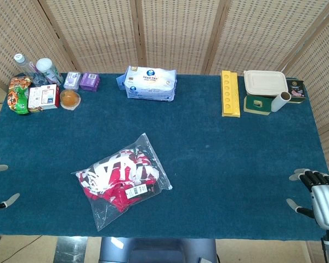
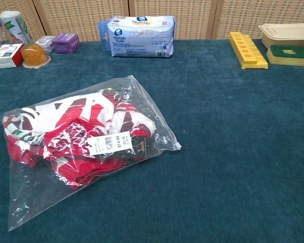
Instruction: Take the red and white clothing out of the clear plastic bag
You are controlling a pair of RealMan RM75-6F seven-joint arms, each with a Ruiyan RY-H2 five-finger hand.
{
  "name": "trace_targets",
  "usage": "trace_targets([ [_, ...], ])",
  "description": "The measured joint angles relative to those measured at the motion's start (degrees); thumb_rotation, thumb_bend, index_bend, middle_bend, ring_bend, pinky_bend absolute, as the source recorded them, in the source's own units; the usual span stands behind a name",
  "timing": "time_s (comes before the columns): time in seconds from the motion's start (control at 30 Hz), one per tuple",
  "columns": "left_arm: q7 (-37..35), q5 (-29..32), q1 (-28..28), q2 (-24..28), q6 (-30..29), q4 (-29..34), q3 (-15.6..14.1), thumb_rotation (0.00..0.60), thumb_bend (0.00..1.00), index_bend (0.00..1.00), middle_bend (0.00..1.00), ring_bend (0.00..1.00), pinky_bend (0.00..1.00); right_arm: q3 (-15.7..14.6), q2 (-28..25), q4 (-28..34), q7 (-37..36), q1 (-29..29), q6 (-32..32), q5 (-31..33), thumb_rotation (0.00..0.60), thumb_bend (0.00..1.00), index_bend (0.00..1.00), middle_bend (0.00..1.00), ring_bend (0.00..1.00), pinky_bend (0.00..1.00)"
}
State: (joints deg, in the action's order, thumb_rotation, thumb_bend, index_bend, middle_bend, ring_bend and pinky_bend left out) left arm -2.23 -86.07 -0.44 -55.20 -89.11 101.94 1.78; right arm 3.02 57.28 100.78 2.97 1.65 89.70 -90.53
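Observation:
A clear plastic bag [image 1: 105,211] [image 2: 30,200] lies flat on the blue table, front and left of centre. Inside it sits the folded red and white clothing [image 1: 118,178] [image 2: 76,134] with a white price tag on top. In the head view my right hand [image 1: 318,196] hovers at the table's front right corner, fingers apart and holding nothing, far from the bag. Only the fingertips [image 1: 1,167] of my left hand [image 1: 0,186] show at the left edge, spread and holding nothing. The chest view shows neither hand.
Along the back edge stand bottles [image 1: 35,68], snack packs [image 1: 19,93], an orange cup [image 1: 69,98], purple boxes [image 1: 81,81], a wipes pack [image 1: 150,83] [image 2: 141,35], a yellow tray [image 1: 230,93] [image 2: 247,49], a lidded container [image 1: 265,82] and a green box [image 1: 256,104].

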Motion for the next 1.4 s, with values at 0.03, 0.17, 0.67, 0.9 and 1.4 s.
trace_targets([
  [0.03, -0.1, -0.1, -0.1, 0.1, 0.1, 0.0, 0.0, 0.6, 0.06, 0.3, 0.19, 0.1, 0.16, 0.0, 0.1, 0.1, 0.1, 0.0, 0.0, 0.0, 0.6, 0.17, 0.39, 0.33, 0.32, 0.3],
  [0.17, 0.0, -0.6, -0.9, 0.3, 1.2, -0.1, 0.0, 0.6, 0.06, 0.3, 0.19, 0.1, 0.16, -0.1, 0.2, 0.3, 0.4, 0.2, -0.3, -0.4, 0.6, 0.17, 0.39, 0.33, 0.32, 0.3],
  [0.67, 7.9, -2.5, -14.6, -2.0, 21.2, 3.5, 1.2, 0.6, 0.05, 0.01, 0.11, 0.03, 0.12, -1.0, 0.0, -0.6, -0.6, -0.2, 0.2, -1.9, 0.6, 0.17, 0.39, 0.33, 0.32, 0.3],
  [0.9, 18.5, 2.3, -21.9, -7.8, 30.6, 4.7, 2.7, 0.6, 0.03, 0.0, 0.04, 0.0, 0.08, -1.2, 0.0, -1.9, -2.3, -0.7, 0.4, -1.4, 0.6, 0.17, 0.39, 0.33, 0.32, 0.3],
  [1.4, 32.1, 17.6, -32.6, -20.8, 35.7, -7.7, 8.0, 0.6, 0.03, 0.0, 0.01, 0.0, 0.08, -0.9, 0.7, -3.5, -4.1, -0.2, -1.9, 0.9, 0.6, 0.17, 0.39, 0.33, 0.31, 0.3],
])
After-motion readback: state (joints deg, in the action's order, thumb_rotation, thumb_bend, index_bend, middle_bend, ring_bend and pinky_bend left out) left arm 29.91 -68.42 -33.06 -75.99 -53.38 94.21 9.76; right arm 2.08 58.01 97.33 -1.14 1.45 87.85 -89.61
